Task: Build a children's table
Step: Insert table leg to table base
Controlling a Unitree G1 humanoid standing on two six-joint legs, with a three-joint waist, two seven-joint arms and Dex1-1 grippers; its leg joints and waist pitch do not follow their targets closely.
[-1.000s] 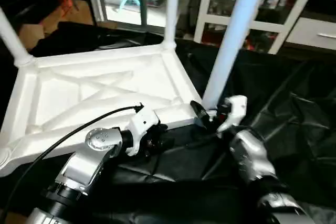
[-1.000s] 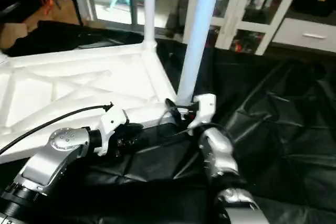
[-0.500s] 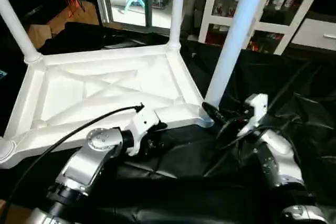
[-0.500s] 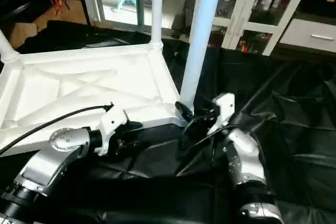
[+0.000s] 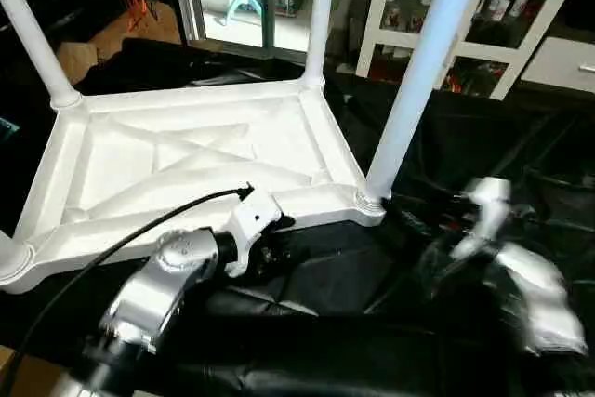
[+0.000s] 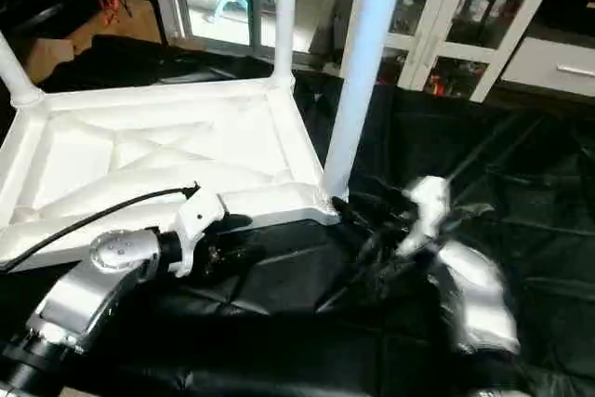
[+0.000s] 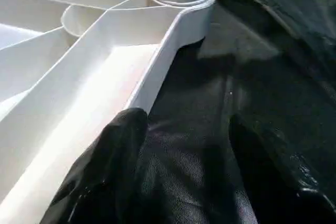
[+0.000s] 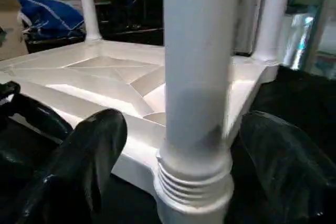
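Drawing our right hand (image 8: 173, 145) back from the near right leg (image 5: 423, 81), we now have it just starting to clear the post; a second ago its fingers were right at the base. They stand spread, one either side of the leg's ribbed collar, touching nothing. The leg stays upright alone in its corner socket (image 5: 371, 202), so we judge it seated. Our left hand (image 7: 184, 156) has widened too and rests spread at the near rail of the tabletop (image 5: 186, 160), one finger (image 7: 113, 150) against the rim, pinching nothing. The tabletop lies underside up on the black sheet (image 5: 483, 137), with all four legs standing. No corner looks to be left empty.
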